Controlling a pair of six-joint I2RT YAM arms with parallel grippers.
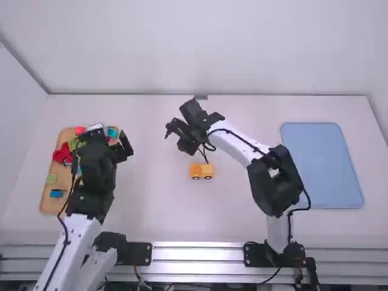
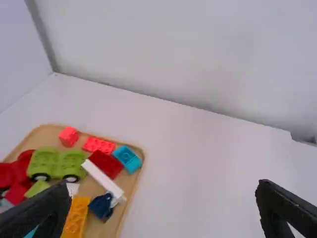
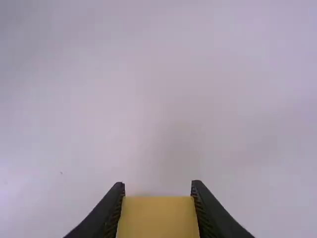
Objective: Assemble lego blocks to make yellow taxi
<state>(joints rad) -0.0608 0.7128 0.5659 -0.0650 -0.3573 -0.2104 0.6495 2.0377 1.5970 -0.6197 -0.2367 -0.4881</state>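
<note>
A: Largest first. White tabletop, wall behind. What stands over it?

B: Two arms. Right arm bends in toward the middle; left arm reaches over the left side.

A: Next size down?

B: Pale blue mat, on the right. Then a wooden tray, far left, smaller, crowded with blocks.

A: Grippers?

B: Left gripper near the tray's far end. Jaws spread wide, nothing between them. Right gripper near the middle, pointing down. Jaws parted only by the width of the yellow piece they have hold of, one on each side.

A: So the taxi?

B: Yellow taxi, below the right jaws, near the middle of the table, well apart from both tray and mat. Dark wheels along the side. Cannot tell whether it touches the tabletop.

A: Tray contents, long to short?

B: Green wheeled piece, in line with the red pieces. White bar, lying slantwise. Orange block, studs showing. Dark red brick beside the bar; turquoise brick beside that, near the tray's edge. Dark blue piece next to the orange block. Small bright red block near the rim.
</note>
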